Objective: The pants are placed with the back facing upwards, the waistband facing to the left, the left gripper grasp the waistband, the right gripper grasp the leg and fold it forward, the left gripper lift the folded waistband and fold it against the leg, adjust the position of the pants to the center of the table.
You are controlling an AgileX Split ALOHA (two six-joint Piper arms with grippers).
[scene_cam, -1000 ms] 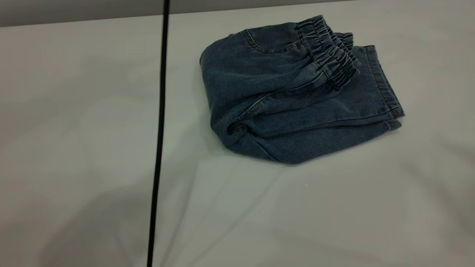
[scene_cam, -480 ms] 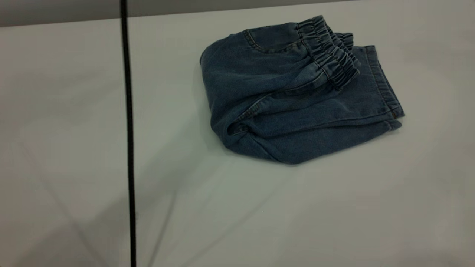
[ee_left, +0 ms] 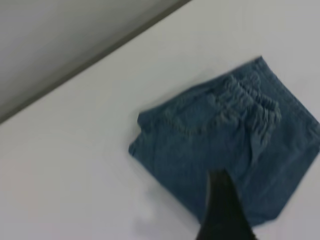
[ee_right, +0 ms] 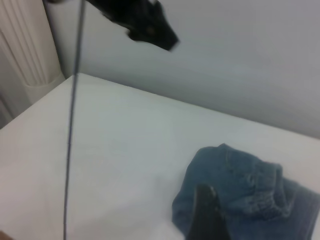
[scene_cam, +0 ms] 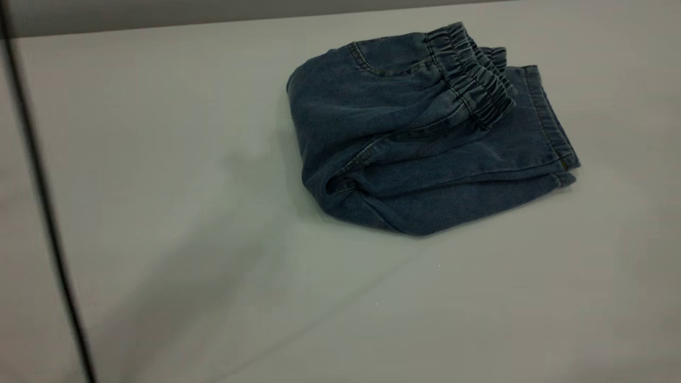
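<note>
The folded pair of blue denim shorts (scene_cam: 420,133) is lying on the broad, plain white-grey counter (scene_cam: 186,213), toward its far side, with the gathered elastic denim waistband (scene_cam: 471,74) turned up on top of the bundle and ruffling across the flat stitched leg hem (scene_cam: 550,122) beneath it. In the exterior view neither hand is showing; only a thin black cable (scene_cam: 42,202) is slanting down the edge of the picture, well apart from the shorts, and its upper end is running out of the picture. In the right wrist view the left hand (ee_right: 145,22), a black robot claw, is hanging high above the counter and well away from the shorts, with the cable dropping from beside it; it is blurred and partly cut off, so I cannot tell whether its fingers are spread or closed, though it is carrying nothing visible. In the left wrist view that hand's own dark fingertip (ee_left: 225,210) is overlapping the near edge of the shorts, which are lying below and ahead of it, apart from it. The right hand (ee_right: 204,215), a black tapered claw, is showing only as a single dark tip at the edge of its own wrist view, with the shorts just beyond and below it; the rest is cut off, so I cannot tell whether it is open or closed. The basketball-player print and back pockets are hidden inside the fold.
</note>
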